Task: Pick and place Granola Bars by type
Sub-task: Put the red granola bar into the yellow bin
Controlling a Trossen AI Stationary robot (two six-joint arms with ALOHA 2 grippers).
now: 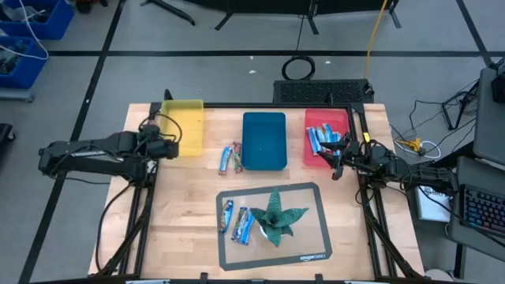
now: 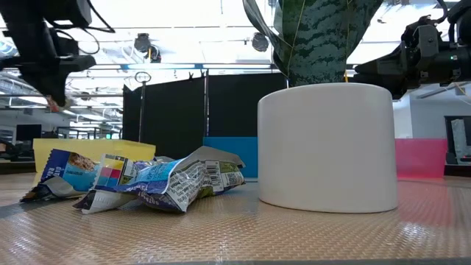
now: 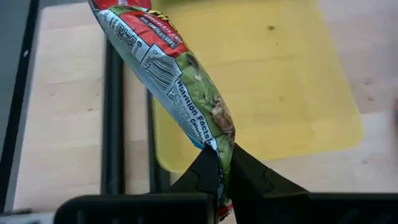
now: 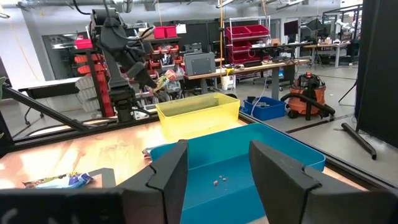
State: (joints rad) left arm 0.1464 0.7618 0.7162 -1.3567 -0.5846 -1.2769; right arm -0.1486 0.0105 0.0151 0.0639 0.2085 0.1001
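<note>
My left gripper (image 1: 174,145) is shut on a green-red wrapped granola bar (image 3: 166,68), held over the left rim of the yellow tray (image 1: 184,125). The right wrist view shows that bar (image 4: 163,79) lifted above the yellow tray (image 4: 198,112). My right gripper (image 4: 214,167) is open and empty at the red tray's (image 1: 341,118) near end, pointing toward the blue tray (image 1: 263,140). Several blue bars (image 1: 322,139) lie in the red tray. Two bars (image 1: 230,158) lie on the table between the yellow and blue trays. Three bars (image 1: 237,222) lie on the mat. My left gripper pinches one end of the green-red bar's wrapper (image 3: 215,149) between its two fingers (image 3: 202,171). The bar reaches out past the fingertips along their line. It is lifted clear over the yellow tray's rim (image 3: 163,146).
A potted green plant (image 1: 277,214) in a white pot (image 2: 327,147) stands on the grey mat (image 1: 312,251), beside crumpled wrappers (image 2: 147,180). Black frame rails (image 3: 112,106) run along the table's left side. Bare wood lies at the table's near left.
</note>
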